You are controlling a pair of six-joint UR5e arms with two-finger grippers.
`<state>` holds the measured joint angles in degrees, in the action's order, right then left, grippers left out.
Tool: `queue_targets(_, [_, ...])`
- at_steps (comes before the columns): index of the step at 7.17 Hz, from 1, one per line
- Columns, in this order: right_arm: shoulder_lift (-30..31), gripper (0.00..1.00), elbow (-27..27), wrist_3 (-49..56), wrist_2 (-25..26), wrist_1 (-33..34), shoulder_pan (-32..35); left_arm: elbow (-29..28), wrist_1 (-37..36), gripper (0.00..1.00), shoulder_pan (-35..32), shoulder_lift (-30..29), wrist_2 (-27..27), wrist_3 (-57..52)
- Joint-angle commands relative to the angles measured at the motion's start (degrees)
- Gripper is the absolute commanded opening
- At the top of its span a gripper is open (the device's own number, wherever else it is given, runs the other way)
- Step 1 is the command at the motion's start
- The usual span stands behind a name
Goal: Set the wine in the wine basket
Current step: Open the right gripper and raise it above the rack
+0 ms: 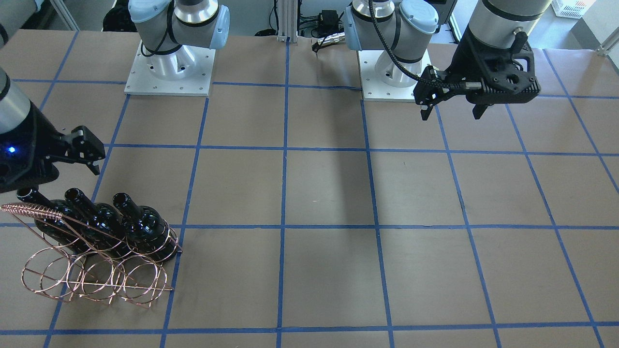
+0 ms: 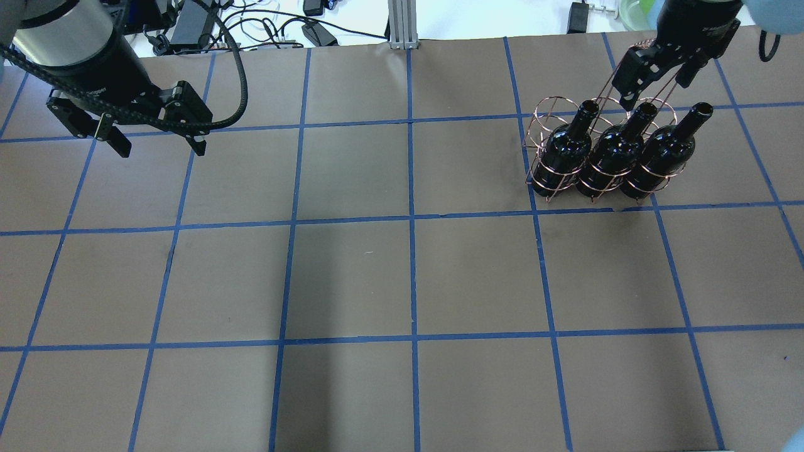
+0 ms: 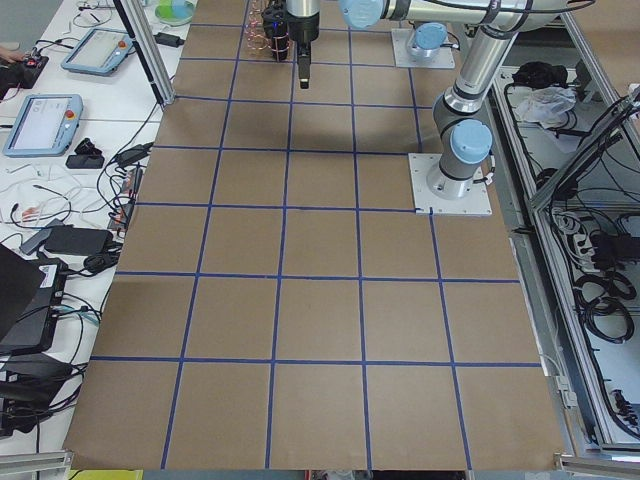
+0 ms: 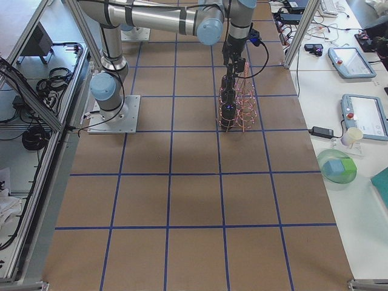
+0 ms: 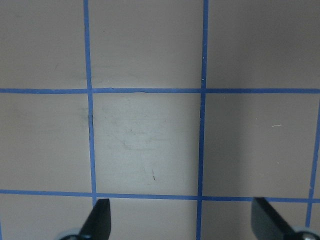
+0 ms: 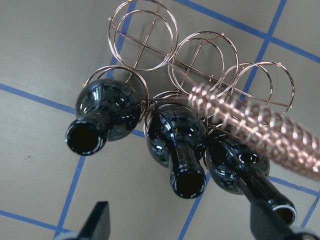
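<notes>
Three glossy dark wine bottles (image 2: 565, 147) (image 2: 609, 150) (image 2: 659, 150) lie tilted side by side in one row of rings of the copper wire wine basket (image 2: 539, 119). The other row of rings (image 1: 96, 282) holds nothing. The bottles' open mouths show in the right wrist view (image 6: 85, 137). My right gripper (image 2: 653, 88) hovers open and empty just above the bottle necks and the twisted-wire handle (image 6: 260, 130). My left gripper (image 2: 160, 145) is open and empty, high over bare table far from the basket (image 5: 180, 222).
The table is brown paper with a blue tape grid (image 2: 411, 216). The two arm bases (image 1: 169, 72) (image 1: 394, 77) stand at the robot's edge. Cables and a post (image 2: 399, 25) sit beyond the far edge. Side benches hold tablets (image 4: 357, 115).
</notes>
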<state>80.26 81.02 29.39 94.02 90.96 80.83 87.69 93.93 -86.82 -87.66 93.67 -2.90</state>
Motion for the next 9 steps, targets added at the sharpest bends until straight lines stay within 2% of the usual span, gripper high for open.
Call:
queue_targets(1, [6.37,1.00,0.01,-6.23,-2.16,-4.37,0.82,-0.50,0.37,1.00,-1.60,1.52,-0.76,0.09])
queue_targets(2, [7.27,0.99,0.36,-10.89,-2.34,-4.56,3.52,-0.24,0.55,1.00,-1.60,1.96,-3.73,0.09])
queue_targets(5, [7.63,1.00,0.36,-28.12,-1.64,-4.21,14.43,0.38,0.73,1.00,-1.60,1.96,-3.06,-0.35])
queue_targets(9, [9.47,1.00,-0.51,-28.86,-2.08,-4.03,13.49,0.47,0.64,1.00,-1.51,1.79,-3.06,-0.35])
